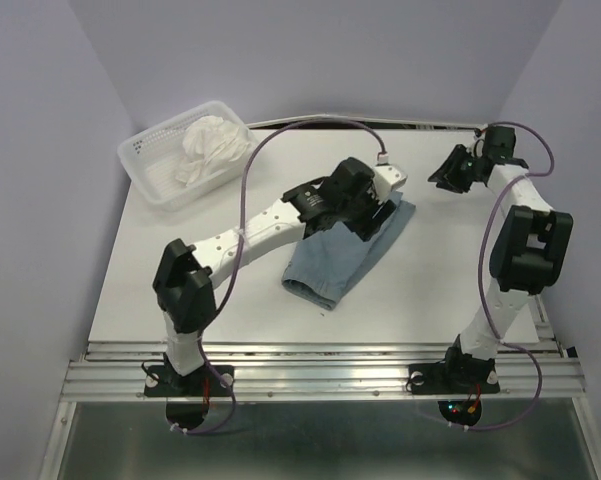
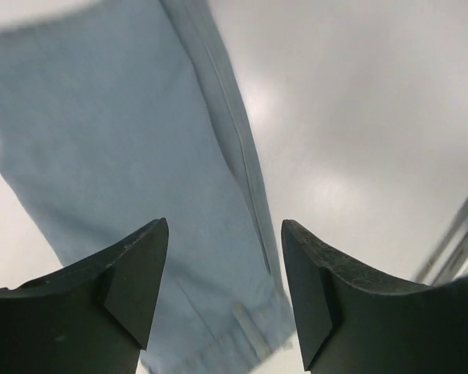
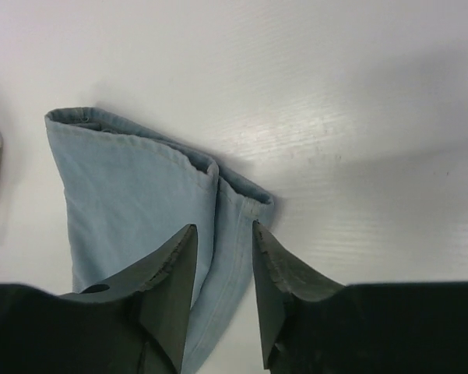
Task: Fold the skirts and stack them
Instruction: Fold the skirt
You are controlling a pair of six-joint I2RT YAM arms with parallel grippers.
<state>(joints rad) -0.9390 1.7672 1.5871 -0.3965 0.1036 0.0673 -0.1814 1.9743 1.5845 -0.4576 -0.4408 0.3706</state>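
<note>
The blue-grey skirt (image 1: 338, 258) lies folded into a long strip on the white table (image 1: 450, 270), running from centre toward the back right. My left gripper (image 1: 372, 218) hovers over its far end. In the left wrist view this gripper (image 2: 224, 234) is open, with the skirt (image 2: 101, 132) flat below and nothing between the fingers. My right gripper (image 1: 444, 174) is just past the skirt's far right corner. The right wrist view shows it (image 3: 223, 230) open above the skirt's folded hem corner (image 3: 124, 187). The white ruffled skirt (image 1: 212, 146) sits bunched in the basket.
The white mesh basket (image 1: 148, 166) stands at the back left corner of the table. Purple walls close in on the left, back and right. A metal rail (image 1: 320, 370) runs along the near edge by the arm bases.
</note>
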